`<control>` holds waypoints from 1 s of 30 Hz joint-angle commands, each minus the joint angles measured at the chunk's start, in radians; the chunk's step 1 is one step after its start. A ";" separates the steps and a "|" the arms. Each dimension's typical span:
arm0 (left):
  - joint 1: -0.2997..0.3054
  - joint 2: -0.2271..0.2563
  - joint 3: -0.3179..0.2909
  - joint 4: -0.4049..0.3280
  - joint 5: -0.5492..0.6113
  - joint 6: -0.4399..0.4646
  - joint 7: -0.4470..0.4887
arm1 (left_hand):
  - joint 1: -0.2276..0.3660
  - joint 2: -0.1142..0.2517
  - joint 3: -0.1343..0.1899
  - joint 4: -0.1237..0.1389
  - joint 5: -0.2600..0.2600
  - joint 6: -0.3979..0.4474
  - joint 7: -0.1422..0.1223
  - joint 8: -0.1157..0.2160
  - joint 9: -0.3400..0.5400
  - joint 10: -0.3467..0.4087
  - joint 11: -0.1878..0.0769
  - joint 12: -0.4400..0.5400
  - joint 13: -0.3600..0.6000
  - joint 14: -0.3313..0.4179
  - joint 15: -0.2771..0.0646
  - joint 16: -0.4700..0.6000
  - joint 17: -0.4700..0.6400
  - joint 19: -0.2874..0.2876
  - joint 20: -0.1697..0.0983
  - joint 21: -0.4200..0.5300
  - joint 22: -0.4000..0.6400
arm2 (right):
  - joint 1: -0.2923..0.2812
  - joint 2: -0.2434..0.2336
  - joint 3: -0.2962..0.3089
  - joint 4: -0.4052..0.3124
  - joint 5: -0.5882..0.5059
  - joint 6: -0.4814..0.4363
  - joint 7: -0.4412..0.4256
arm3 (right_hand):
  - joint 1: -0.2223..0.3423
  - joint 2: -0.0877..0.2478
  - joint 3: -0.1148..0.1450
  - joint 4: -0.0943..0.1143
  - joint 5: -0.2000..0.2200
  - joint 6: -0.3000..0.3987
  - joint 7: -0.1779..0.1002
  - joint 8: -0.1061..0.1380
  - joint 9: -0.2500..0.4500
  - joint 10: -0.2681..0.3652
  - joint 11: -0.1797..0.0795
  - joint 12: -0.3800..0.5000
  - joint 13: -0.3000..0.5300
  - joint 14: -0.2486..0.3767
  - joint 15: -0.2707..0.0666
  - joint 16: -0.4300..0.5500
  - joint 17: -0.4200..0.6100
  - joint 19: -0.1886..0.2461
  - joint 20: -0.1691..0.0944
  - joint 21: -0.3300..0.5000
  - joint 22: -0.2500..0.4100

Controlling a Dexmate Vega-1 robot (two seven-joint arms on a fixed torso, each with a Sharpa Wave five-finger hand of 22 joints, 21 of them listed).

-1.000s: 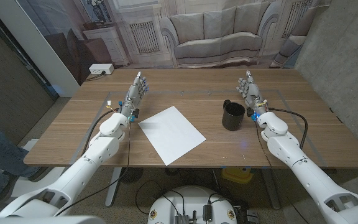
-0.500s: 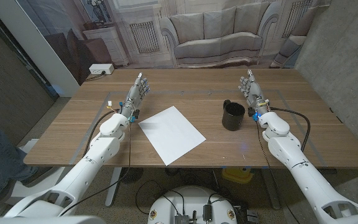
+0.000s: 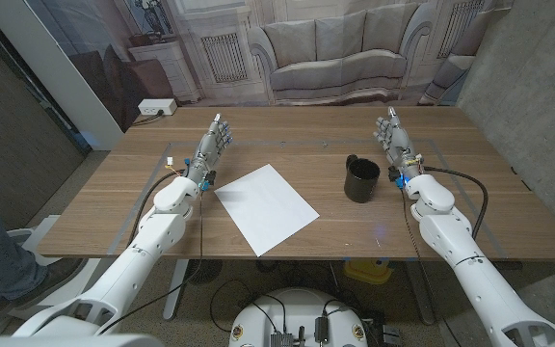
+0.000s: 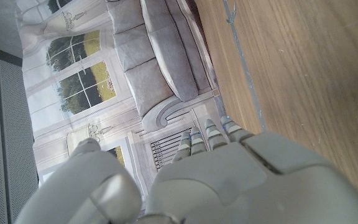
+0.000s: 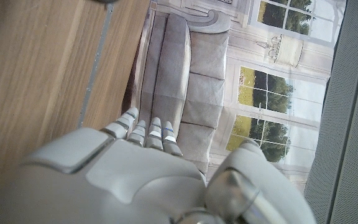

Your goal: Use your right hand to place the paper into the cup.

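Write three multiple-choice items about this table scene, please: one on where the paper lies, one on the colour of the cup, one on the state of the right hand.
1. Where does the paper lie?
A. inside the cup
B. flat on the table, between the left hand and the cup
C. on the floor

2. What colour is the cup?
A. black
B. red
C. white

3. What is the right hand holding?
A. the paper
B. the cup
C. nothing

Answers:
1 B: the paper is flat on the table, with the left hand on one side and the cup on the other.
2 A: the cup is black all over.
3 C: the right hand stands beside the cup, fingers straight and empty.
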 commanded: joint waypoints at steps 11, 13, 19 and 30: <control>0.008 -0.004 -0.012 -0.023 0.017 0.008 0.000 | 0.011 0.007 0.004 -0.004 0.007 0.013 0.002 0.008 0.005 0.007 -0.001 0.010 0.005 0.007 -0.009 0.009 0.002 0.001 -0.091 0.010 0.002 | -0.043 0.002 0.007 -0.064 -0.020 0.071 0.015 | 0.009 0.012 0.005 -0.006 0.000 0.017 -0.005 0.007 0.002 0.016 -0.001 0.007 0.002 0.010 0.002 0.005 0.005 0.016 -0.031 0.009 0.006; 0.009 -0.002 -0.012 -0.025 0.019 0.008 0.000 | 0.011 0.007 0.004 -0.004 0.007 0.013 0.002 0.008 0.005 0.007 -0.001 0.010 0.005 0.007 -0.009 0.009 0.002 0.001 -0.091 0.010 0.002 | -0.046 0.003 0.006 -0.065 -0.023 0.082 0.017 | 0.010 0.012 0.005 -0.006 -0.001 0.017 -0.005 0.007 0.002 0.016 -0.002 0.007 0.002 0.012 0.002 0.006 0.005 0.016 -0.031 0.009 0.006; 0.007 -0.002 -0.018 -0.018 0.011 0.008 -0.007 | 0.014 0.010 0.004 -0.006 0.007 0.015 0.003 0.009 0.005 0.012 0.002 0.011 0.005 0.015 -0.005 0.011 0.002 0.013 -0.091 0.014 0.002 | -0.061 0.001 0.001 -0.086 -0.034 0.094 0.008 | 0.011 0.014 0.005 -0.008 -0.002 0.021 -0.007 0.007 0.002 0.019 -0.002 0.007 0.002 0.014 0.002 0.005 0.005 0.019 -0.031 0.009 0.006; -0.003 -0.004 -0.013 -0.004 0.028 0.008 -0.010 | 0.018 0.012 0.003 -0.008 0.006 0.022 0.006 0.010 0.005 0.021 0.004 0.014 0.005 0.025 -0.001 0.013 0.003 0.021 -0.090 0.017 0.002 | -0.077 0.012 -0.007 -0.090 -0.039 0.145 0.007 | 0.015 0.016 0.005 -0.010 -0.004 0.031 -0.009 0.008 0.002 0.028 0.000 0.009 0.002 0.021 -0.001 0.005 0.005 0.022 -0.031 0.009 0.006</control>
